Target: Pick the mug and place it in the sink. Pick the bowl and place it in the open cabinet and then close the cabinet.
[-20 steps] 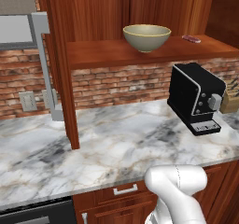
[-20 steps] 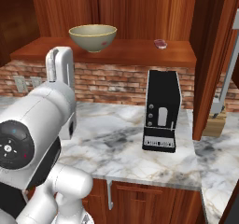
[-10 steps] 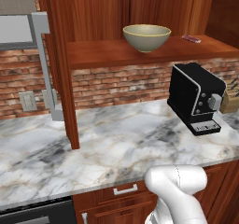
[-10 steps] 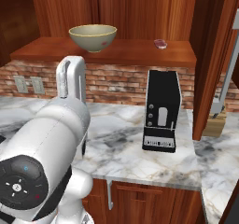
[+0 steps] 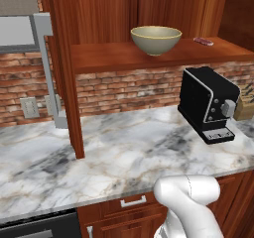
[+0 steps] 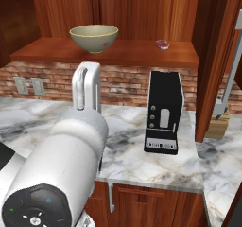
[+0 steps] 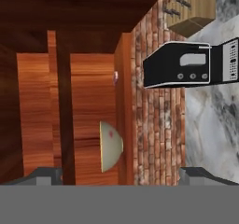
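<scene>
The olive-beige bowl (image 5: 156, 39) (image 6: 94, 38) stands upright on the inner shelf of the open wooden cabinet (image 5: 114, 56) (image 6: 142, 51). In the rolled hand view the bowl (image 7: 109, 146) only appears on its side against the cabinet (image 7: 88, 92) shelf. My gripper (image 7: 122, 175) is open with nothing between its fingertips (image 7: 44, 174), well short of the bowl and facing it. The mug and the sink are out of view.
A black coffee machine (image 5: 206, 103) (image 6: 164, 110) (image 7: 182, 69) stands on the marble counter (image 5: 124, 157) below the shelf, beside a knife block (image 5: 244, 108) (image 7: 191, 13). A small pink item (image 5: 203, 41) (image 6: 162, 44) lies on the shelf. Open doors with silver handles (image 5: 47, 68) (image 6: 230, 82) flank the cabinet.
In the right base view my arm has swung to the right and closer to the camera. The bowl and the cabinet doors have not moved, and the gripper stays open.
</scene>
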